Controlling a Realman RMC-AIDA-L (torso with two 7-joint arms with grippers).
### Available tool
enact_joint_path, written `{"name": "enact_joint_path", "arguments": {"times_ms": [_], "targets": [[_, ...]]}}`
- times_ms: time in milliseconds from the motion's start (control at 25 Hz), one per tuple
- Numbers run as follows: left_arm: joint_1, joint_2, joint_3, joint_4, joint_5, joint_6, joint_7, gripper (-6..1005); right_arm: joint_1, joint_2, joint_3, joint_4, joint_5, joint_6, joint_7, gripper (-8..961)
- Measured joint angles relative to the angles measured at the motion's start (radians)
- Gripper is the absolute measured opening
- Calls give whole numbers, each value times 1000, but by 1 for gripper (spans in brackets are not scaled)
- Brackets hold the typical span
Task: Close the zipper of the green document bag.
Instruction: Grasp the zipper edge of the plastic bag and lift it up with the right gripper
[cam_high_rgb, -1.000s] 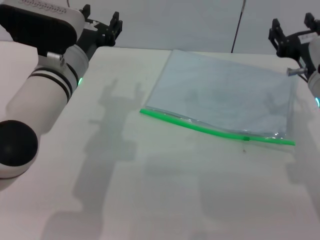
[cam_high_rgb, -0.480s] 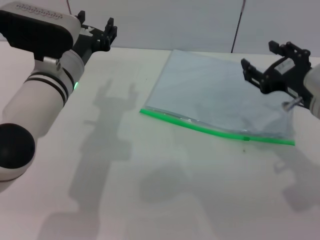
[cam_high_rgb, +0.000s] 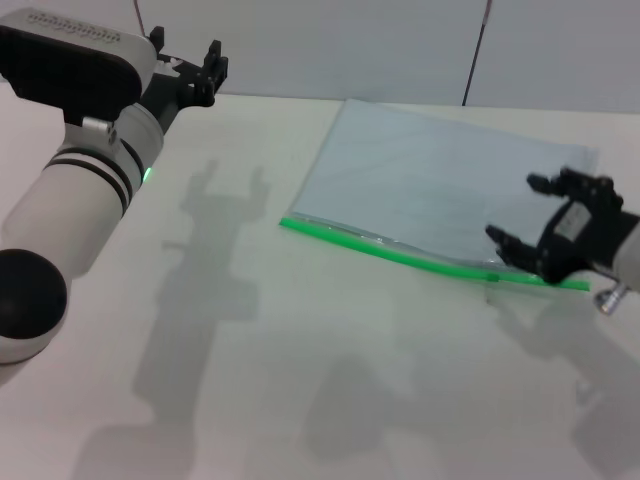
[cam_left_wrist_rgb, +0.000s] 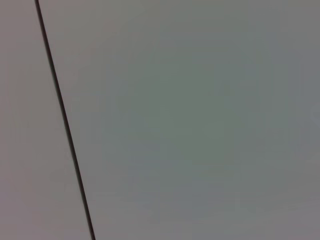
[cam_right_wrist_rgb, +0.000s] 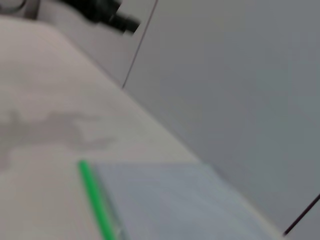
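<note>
While the right claw hovers spread-fingered above the small green slider tab, the translucent blue-grey document bag lies flat beneath on the white worktop; left claw parked, open.

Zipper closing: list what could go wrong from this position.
The right tool hangs open over the green document bag near the small slider tab; a slight misalignment could pinch the film instead. The bag lies loose on the table, and the left tool is far away, so pulling the zipper may drag the whole bag.
</note>
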Motion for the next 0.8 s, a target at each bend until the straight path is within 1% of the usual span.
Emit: {"name": "enact_joint_path", "arguments": {"times_ms": [80,160,200,240,280,320,400,600,800], "targets": [[0,0,-1,1,0,1,0,678,-12,17,52,-7,-17,-88,-32,726],[0,1,-1,5,0,1,0,678,-23,41,93,-16,-62,-133,-43,725],[1,1,-1,7,0,1,0,677,-29,63,114,-23,-106,-156,-46,725],[3,1,-2,9,0,1,0,677,-34,81,126,-28,-152,-171,-48,725],[4,1,-2,10,0,2,0,676,-38,96,135,-34,-200,-185,-49,724],[6,1,-2,10,0,4,0,676,-41,105,134,-38,-240,-193,-49,724],[8,1,-2,11,0,9,0,676,-45,108,123,-44,-297,-199,-48,724],[10,1,-2,11,0,17,0,675,-45,104,119,-31,-328,-200,-65,725],[11,1,-4,12,0,23,0,676,-34,105,105,-4,-406,-171,-70,724]]}}
